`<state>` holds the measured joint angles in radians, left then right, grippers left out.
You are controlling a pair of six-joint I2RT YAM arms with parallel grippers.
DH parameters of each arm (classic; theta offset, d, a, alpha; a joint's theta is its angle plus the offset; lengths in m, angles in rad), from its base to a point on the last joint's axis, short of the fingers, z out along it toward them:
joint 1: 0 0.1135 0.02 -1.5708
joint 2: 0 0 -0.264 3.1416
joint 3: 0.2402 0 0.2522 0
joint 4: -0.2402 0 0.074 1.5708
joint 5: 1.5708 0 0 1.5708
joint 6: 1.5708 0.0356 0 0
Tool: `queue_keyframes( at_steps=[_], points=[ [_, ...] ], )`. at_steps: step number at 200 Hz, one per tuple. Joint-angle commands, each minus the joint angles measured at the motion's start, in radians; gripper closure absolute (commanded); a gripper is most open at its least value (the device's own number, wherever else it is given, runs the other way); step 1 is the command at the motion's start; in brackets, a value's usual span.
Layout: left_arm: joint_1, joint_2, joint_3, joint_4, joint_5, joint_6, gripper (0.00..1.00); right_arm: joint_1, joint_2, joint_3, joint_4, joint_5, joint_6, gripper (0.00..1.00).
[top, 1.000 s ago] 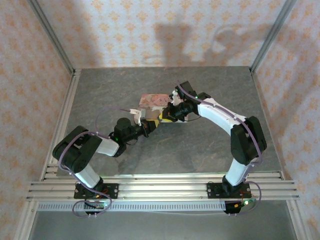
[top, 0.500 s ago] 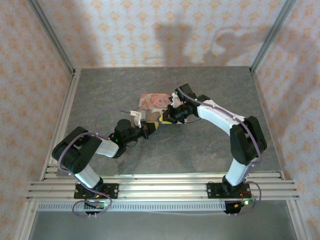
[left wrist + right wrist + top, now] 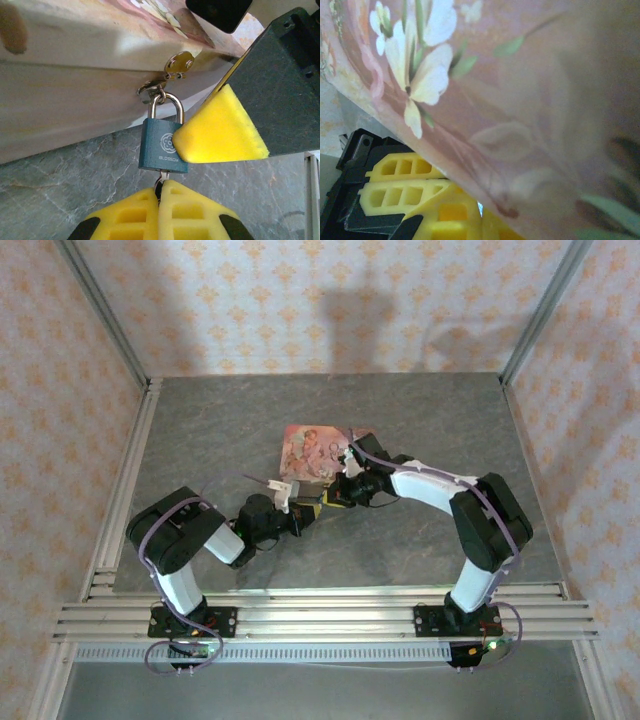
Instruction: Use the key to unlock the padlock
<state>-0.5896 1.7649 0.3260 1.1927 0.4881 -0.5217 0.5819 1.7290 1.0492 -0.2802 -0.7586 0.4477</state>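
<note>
- Yellow foam pads of the left gripper were clamped together on the key, whose blade appeared to be seated in the underside of the padlock.
- The right gripper was closed against the padlock from the right, with one yellow pad laid on the blue face. The second pad was hidden behind the body, so a pinch was judged likely but not confirmed.
- The padlock was hung by its shackle from the hasp at the front edge of the pink box, just above the table. The shackle was not yet released.
- A slip of the thin key inside the soft foam was judged the main risk: a twist could be absorbed by the pads and the lock never turned.
- If the padlock were steadied too loosely, body and key could be rotated together, or the light box dragged by its hasp.
- A bent key was to be feared if the wrist were turned off the keyhole's axis.
- The grey marbled table was bounded by aluminium rails and enclosed on three sides by orange-patterned cream walls.
</note>
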Motion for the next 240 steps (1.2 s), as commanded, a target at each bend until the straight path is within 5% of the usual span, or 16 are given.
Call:
queue_keyframes(
  at_steps=[1,55,113,178,240],
  points=[
    [-0.01,0.021,0.006,0.111,-0.047,0.045,1.0,0.013,0.017,-0.037,0.032,-0.007,0.035,1.0],
    [-0.016,0.044,-0.01,0.108,-0.072,0.058,1.0,0.013,-0.021,-0.111,0.114,0.095,0.121,1.0],
    [-0.016,0.052,-0.014,0.108,-0.08,0.06,1.0,0.012,-0.103,-0.148,0.144,0.168,0.2,0.83],
    [-0.017,0.053,-0.009,0.108,-0.08,0.052,1.0,0.013,-0.216,-0.201,0.182,0.256,0.277,0.79],
    [-0.018,0.043,0.004,0.096,-0.073,0.035,1.0,0.065,-0.21,-0.362,0.528,0.324,0.468,0.51]
  ],
)
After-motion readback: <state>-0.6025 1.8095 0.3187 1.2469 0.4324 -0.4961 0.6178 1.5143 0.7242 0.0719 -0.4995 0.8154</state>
